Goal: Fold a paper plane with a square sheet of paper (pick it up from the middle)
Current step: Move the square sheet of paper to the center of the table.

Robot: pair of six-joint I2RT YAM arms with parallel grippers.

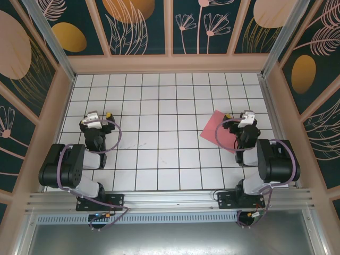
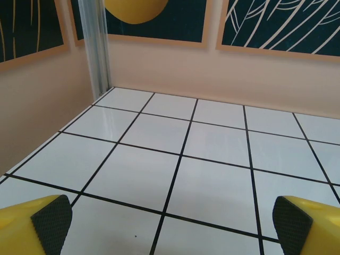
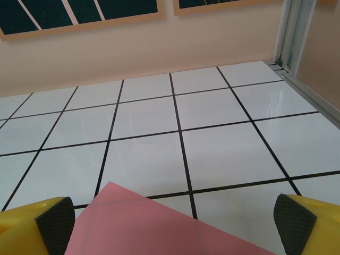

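Leave the left claw (image 1: 100, 117) parked over a bare stretch on the left of the worktop (image 1: 159, 106), clear of the job for now. Work with the right claw (image 1: 237, 118) on the square sheet of paper (image 1: 219, 130), lying flat and unfolded on the right side of the worktop, turned at an angle, partly tucked beneath that claw. Aim for the sheet's middle, not the edge nearest the claw. Come down square, touch lightly, and pinch slowly, so as to lift a small ridge of the thin paper without sliding it or creasing it crookedly. As for pose, on the left: forearm folded back above its base, wrist low over the worktop, jaws spread wide, holding nothing. On the right: much the same fold, wrist hovering just above the sheet, jaws likewise wide apart and empty.
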